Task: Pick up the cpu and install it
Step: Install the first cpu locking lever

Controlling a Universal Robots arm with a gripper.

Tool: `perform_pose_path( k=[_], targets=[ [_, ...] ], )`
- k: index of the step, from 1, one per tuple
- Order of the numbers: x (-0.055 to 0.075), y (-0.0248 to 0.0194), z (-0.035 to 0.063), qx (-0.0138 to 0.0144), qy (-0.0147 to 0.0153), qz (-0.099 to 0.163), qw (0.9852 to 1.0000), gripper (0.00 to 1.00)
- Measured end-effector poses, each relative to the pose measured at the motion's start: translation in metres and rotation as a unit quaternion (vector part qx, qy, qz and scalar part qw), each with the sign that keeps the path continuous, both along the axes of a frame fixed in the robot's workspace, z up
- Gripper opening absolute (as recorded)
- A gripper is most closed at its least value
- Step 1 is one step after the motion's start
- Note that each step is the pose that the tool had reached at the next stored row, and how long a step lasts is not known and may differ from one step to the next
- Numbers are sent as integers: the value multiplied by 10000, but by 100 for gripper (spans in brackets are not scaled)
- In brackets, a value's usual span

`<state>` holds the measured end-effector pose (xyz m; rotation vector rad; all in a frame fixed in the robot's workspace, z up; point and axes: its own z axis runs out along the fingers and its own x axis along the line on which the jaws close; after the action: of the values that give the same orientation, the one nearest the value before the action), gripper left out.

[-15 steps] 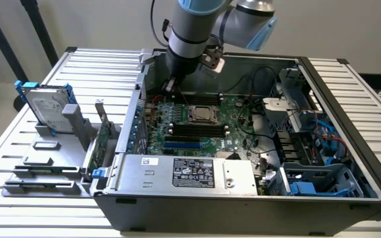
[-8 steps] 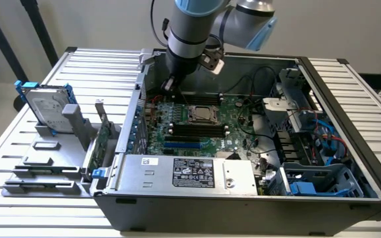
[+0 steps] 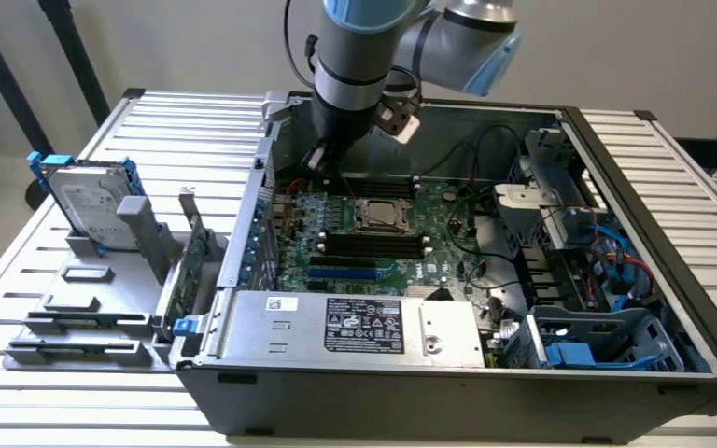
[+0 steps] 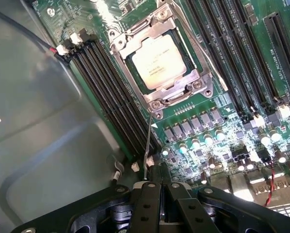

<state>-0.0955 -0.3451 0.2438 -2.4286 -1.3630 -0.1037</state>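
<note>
Since the jaws are pressed together with nothing between them, they carry no chip, and the picking-up part looks done. In the wrist view their tips sit low over the motherboard (image 4: 217, 141), right at the free end of a thin wire lever (image 4: 148, 141) that runs back to the socket frame (image 4: 181, 88); whether they touch it I cannot tell. Beyond that, the cpu (image 4: 159, 60) lies flat inside the socket, its pale metal top showing through the frame's window. In the exterior view the arm (image 3: 356, 65) reaches down from the upper middle of the frame into the open computer case (image 3: 458, 401), and the cpu (image 3: 381, 214) shows near the picture's centre. My reading: the chip is seated, but the socket may not yet be locked, since I cannot make out whether the lever is hooked down. At the exterior view's left a hard drive (image 3: 85, 201) stands in a grey holder on the table (image 3: 85, 403) — untouched
</note>
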Motion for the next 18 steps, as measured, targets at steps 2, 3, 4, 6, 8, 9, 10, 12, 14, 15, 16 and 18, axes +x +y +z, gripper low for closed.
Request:
perform_pose_path(
  k=[2,3,4,6,8,9,10,12,14,15,16,18],
  targets=[
    [-11,0,-8,0,0,-79,10000,11],
    [-20,0,-12,0,0,-107,9999,11],
    [-36,0,-15,0,0,-124,9999,11],
    [-81,0,-22,0,0,-150,9999,11],
    [-120,2,-27,1,-1,-191,9998,11],
    [-126,2,-28,5,-2,-227,9997,11],
    [-127,2,-28,11,-3,-271,9996,11],
    [-127,1,-27,23,-5,-368,9993,11],
    [-127,3,-28,31,-8,-447,9990,11],
    [-127,4,-28,33,-11,-480,9988,11],
    [-127,6,-29,35,-15,-508,9987,11],
    [-127,10,-28,37,-25,-546,9985,11]
  ],
)
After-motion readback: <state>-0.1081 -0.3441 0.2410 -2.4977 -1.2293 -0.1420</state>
